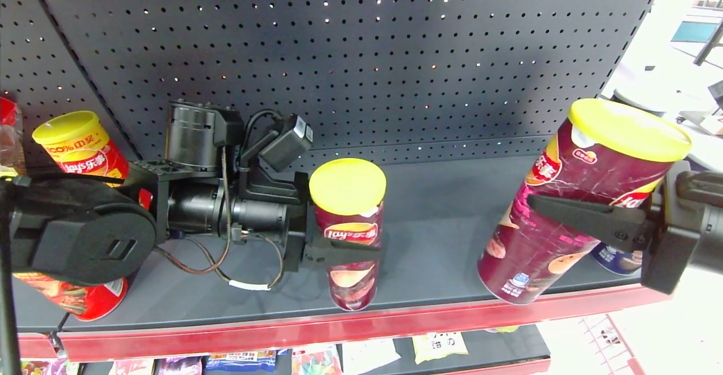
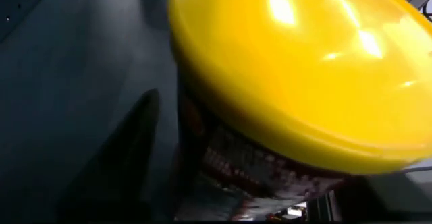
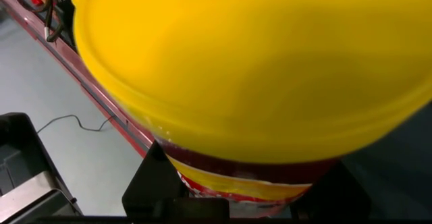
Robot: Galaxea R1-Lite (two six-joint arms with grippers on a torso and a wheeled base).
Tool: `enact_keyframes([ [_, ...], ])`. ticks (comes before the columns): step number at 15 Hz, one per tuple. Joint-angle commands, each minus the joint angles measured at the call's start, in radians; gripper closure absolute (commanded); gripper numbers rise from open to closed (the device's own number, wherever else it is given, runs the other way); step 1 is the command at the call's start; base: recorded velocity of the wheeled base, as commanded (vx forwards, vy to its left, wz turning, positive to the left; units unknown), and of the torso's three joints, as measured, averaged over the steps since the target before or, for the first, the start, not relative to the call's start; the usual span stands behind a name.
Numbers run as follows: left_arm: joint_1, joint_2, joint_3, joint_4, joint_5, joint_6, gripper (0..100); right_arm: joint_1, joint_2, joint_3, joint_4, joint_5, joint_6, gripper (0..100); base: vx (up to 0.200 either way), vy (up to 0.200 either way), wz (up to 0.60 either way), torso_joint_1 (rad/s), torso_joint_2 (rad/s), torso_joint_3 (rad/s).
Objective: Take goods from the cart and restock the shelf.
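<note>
my view of a dark grey shelf (image 1: 440, 222) with a red front lip (image 1: 339, 324) and a perforated back panel (image 1: 367, 53); a bright room opens past its right end. the right wrist view looks down on pale floor (image 3: 40, 96).

my left arm lies level across the shelf from the left. its left claw (image 1: 347, 245) is opening around the middle of a maroon canister (image 1: 350, 222) that stands upright near the lip, yellow lid up.

at the shelf's right end the right claw (image 1: 565, 194) grips a second maroon canister (image 1: 542, 251). it is tilted, with the lid leaning toward the arm and the base down by the lip.

a red canister (image 1: 85, 146) stands behind the left arm, and another (image 1: 85, 299) sits below it. a blue-based container (image 1: 615, 259) stands behind the tilted one. packets (image 1: 435, 347) line the lower shelf.
</note>
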Motion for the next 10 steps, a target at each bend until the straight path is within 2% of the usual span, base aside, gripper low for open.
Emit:
enact_keyframes([
  [1,0.001,-0.013,0.012,-0.004,0.000,0.001,0,0.001,0.003,-0.004,-0.001,0.001,-0.001,100,0.000,0.000,0.00,0.000,0.00,0.000],
  [4,0.010,-0.082,0.113,-0.004,0.003,0.001,0,0.017,0.034,-0.022,0.000,0.001,-0.005,100,0.000,0.000,0.00,0.000,0.00,0.000],
  [9,0.102,-0.237,0.269,-0.004,0.003,0.000,0,0.019,0.181,-0.161,-0.001,0.003,-0.007,100,0.000,0.000,0.00,0.000,0.00,0.000],
  [10,0.139,-0.304,0.340,-0.002,0.003,-0.004,0,0.021,0.246,-0.205,-0.003,0.001,-0.008,100,0.000,0.000,0.00,0.000,0.00,0.000],
])
